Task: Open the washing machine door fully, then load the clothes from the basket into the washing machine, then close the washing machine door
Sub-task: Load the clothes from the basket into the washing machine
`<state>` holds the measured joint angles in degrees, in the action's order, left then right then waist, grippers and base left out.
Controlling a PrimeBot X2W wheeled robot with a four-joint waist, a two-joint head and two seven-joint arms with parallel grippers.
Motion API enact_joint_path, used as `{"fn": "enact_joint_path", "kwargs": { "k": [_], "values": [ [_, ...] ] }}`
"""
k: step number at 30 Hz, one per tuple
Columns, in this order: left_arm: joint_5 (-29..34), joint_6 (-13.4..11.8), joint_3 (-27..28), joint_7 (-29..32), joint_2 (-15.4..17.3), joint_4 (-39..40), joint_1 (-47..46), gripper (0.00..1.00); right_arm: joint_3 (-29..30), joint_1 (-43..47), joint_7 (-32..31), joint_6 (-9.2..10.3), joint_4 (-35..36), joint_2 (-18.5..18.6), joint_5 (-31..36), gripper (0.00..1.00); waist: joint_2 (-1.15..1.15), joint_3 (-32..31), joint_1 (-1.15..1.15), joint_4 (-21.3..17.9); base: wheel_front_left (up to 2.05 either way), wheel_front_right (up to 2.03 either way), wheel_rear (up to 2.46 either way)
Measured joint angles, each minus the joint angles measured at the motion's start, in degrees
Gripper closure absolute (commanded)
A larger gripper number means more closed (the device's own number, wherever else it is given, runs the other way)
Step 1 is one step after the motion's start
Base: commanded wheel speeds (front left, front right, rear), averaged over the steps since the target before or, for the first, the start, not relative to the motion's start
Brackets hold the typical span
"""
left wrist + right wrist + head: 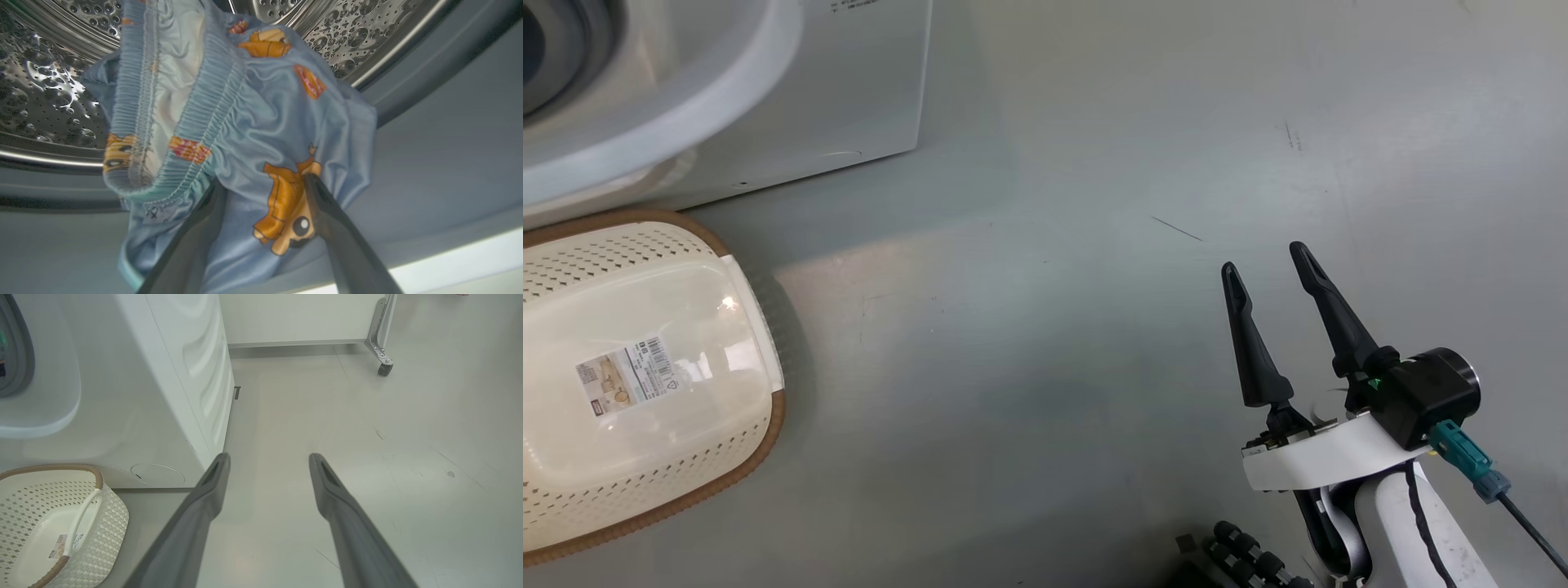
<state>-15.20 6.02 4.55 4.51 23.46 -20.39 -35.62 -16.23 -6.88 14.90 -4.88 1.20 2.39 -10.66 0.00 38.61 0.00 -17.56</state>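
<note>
Gaping wide, gripping nothing, my left claw (263, 179) straddles the clothes (265, 102) hanging out over the drum's rim, so I'd close on them and push them further in.

**Blue print, cream basket, white machine**

The clothes (261, 122) are light blue with orange-brown cartoon figures, cream inside the waistband. The drum (41, 94) is shiny steel, dotted with holes. The basket (605, 253) is cream-white and perforated, with a brown rim. The washing machine (849, 82) is white and the floor (1094, 327) pale grey.
</note>
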Motion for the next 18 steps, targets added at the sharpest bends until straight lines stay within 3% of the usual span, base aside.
{"fn": "enact_joint_path", "kwargs": {
  "k": [8, 10, 11, 12, 13, 18],
  "values": [
    [0.2, 0.1, -0.9, 1.5, 1.6, -3.4, -3.5, 0.0, -0.2, 0.0, 0.0, 0.47, 0.1, -0.1, 0.0, 0.0, 0.0, 0.4, 0.0, -0.4, 0.0, 0.0, 0.0],
    [0.1, 0.1, -0.9, 2.1, 1.6, -4.5, -4.4, 0.51, -0.4, 0.0, 0.0, 0.47, 0.2, -0.1, 0.0, 0.0, 0.0, 0.4, 0.0, -0.4, 0.0, 0.0, 0.0],
    [0.1, 0.2, -0.9, 2.1, 1.6, -5.0, -4.7, 0.67, -0.5, 0.0, 0.0, 0.47, 0.2, -0.1, 0.0, 0.0, 0.0, 0.4, 0.0, -0.4, 0.0, 0.0, 0.0],
    [0.1, 0.3, -0.9, 2.1, 1.6, -5.3, -5.0, 0.9, -0.5, 0.0, 0.0, 0.48, 0.2, -0.1, 0.0, 0.0, 0.0, 0.4, 0.0, -0.4, 0.0, 0.0, 0.0],
    [0.1, 0.3, -0.9, 2.3, 1.6, -5.6, -5.3, 1.0, -0.5, 0.0, 0.0, 0.48, 0.2, -0.1, 0.0, 0.0, 0.0, 0.4, 0.0, -0.4, 0.0, 0.0, 0.0],
    [0.3, -0.2, -0.5, 1.5, 1.6, -7.1, -6.5, 1.0, -0.5, 0.0, 0.0, 0.79, 0.4, -0.1, 0.0, 0.0, 0.0, 0.4, 0.0, -0.4, 0.0, 0.0, 0.0]
  ]
}}
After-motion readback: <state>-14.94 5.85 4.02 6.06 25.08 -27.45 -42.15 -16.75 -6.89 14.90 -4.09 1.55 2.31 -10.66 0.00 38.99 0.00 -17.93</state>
